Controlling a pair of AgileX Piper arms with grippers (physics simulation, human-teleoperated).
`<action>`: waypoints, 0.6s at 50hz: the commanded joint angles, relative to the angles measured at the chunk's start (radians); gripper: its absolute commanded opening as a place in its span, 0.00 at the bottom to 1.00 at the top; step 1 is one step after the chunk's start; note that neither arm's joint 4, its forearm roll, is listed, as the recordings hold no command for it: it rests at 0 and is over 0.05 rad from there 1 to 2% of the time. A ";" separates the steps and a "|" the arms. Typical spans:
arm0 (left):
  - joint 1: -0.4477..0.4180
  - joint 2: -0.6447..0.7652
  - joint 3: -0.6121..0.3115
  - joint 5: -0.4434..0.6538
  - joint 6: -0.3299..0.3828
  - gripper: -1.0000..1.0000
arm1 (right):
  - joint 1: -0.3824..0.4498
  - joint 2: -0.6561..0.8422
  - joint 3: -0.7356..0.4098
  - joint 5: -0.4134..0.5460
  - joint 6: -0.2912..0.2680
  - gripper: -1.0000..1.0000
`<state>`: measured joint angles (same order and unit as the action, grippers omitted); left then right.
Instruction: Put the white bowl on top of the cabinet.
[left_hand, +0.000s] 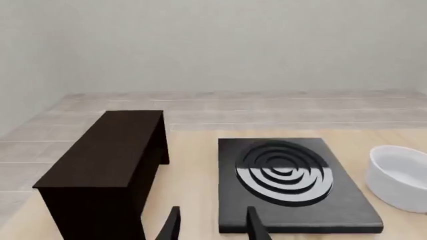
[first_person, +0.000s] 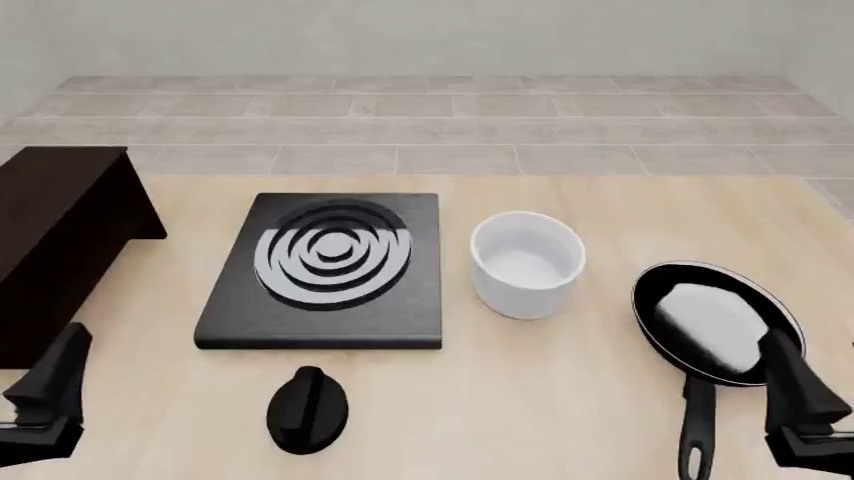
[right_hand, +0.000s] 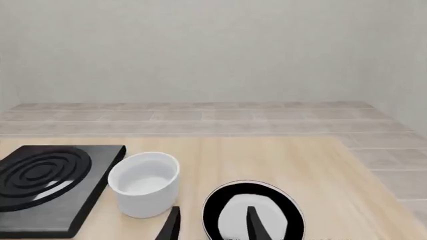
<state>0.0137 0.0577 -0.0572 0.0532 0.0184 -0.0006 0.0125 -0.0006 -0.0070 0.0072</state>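
Deep, round, glossy white bowl (first_person: 529, 263) stands upright on the pale wooden desk (first_person: 561, 400), near desk centre, empty, nothing touching it. Just beside it at 9 o'clock: flat black stove plate with concentric rings (first_person: 327, 270), a narrow strip of desk between the two. At 4 o'clock from the bowl, apart from it: black frying pan with a white patch inside (first_person: 714, 320), handle pointing toward the near edge. At 7 o'clock from the bowl, in front of the stove plate: small black round knob (first_person: 308, 409), lying on the desk by itself.

Dark brown, almost black boxy wooden cabinet (first_person: 60, 235) sits at the far left of the desk, at 9 o'clock from the stove plate, flat top bare, well apart from the bowl.

Left hand (left_hand: 212, 225) low at the near left corner, fingers parted, gripping nothing; its camera takes in cabinet (left_hand: 107, 170), stove plate (left_hand: 293, 185) and bowl (left_hand: 400, 177). Right hand (right_hand: 212, 225) low at the near right corner, fingers likewise spread and empty, over the near part of the pan (right_hand: 253, 215); bowl (right_hand: 145, 182) lies ahead of it.
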 joint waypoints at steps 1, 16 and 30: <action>-0.024 -0.038 0.035 -0.053 -0.024 1.00 | 0.001 -0.002 -0.004 -0.001 -0.011 1.00; -0.145 0.041 -0.079 -0.005 -0.028 1.00 | 0.001 0.022 -0.001 -0.021 -0.004 1.00; -0.193 0.141 -0.279 0.126 -0.009 1.00 | 0.000 0.042 -0.001 -0.037 0.006 1.00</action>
<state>-0.1445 0.1386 -0.2312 0.1111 0.0206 -0.0011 0.0509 -0.0020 -0.0369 0.0160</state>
